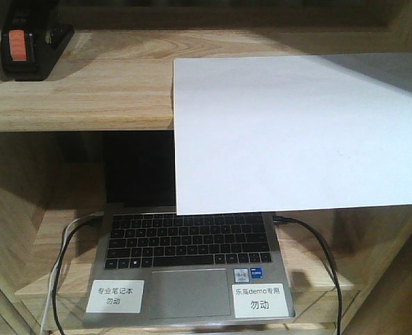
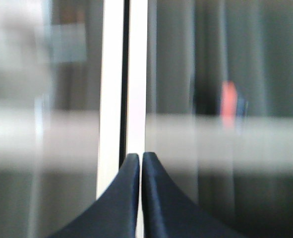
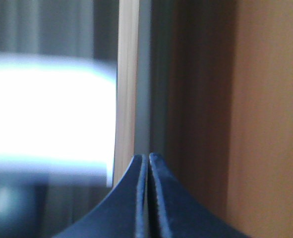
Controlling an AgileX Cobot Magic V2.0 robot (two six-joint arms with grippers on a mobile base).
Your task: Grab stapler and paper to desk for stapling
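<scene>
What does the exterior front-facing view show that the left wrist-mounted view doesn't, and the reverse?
Only the front view: the stapler and the paper overhanging the shelf edge, a labelled laptop below. Only the left wrist view: the left gripper, jaws closed, against a blurred background with a white vertical strip. Shared: perhaps the stapler; an orange-red blur in the wrist view may be it, too blurred to confirm.

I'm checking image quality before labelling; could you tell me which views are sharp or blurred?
Front view: sharp; paper bright, stapler in shade. Left wrist view: only the shut left gripper is clear, background smeared. Right wrist view: right gripper clear, white glare at left, rest blurred.
</scene>
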